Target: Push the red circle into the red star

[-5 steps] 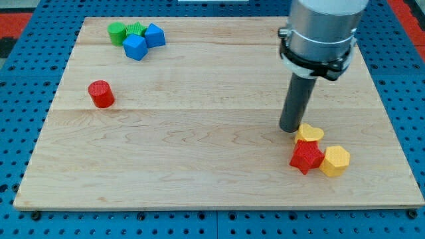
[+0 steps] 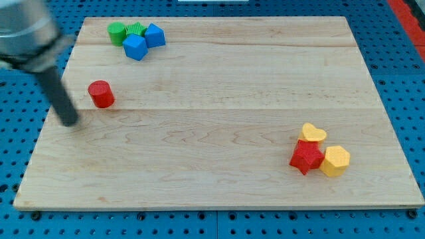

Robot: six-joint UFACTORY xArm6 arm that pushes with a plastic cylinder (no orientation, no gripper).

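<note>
The red circle (image 2: 101,93) stands on the wooden board (image 2: 212,133) at the view's left. The red star (image 2: 307,157) lies at the lower right, touching a yellow heart (image 2: 312,133) above it and a yellow hexagon (image 2: 335,160) to its right. My tip (image 2: 69,122) rests on the board just left of and slightly below the red circle, a small gap apart. The rod is motion-blurred.
Two green blocks (image 2: 126,31) and two blue blocks (image 2: 144,40) cluster at the board's top left. The board sits on a blue perforated table (image 2: 20,133).
The rod has swept across the board from beside the yellow heart at the right to the left side next to the red circle. No block has moved except the yellow heart, which has shifted slightly to the right.
</note>
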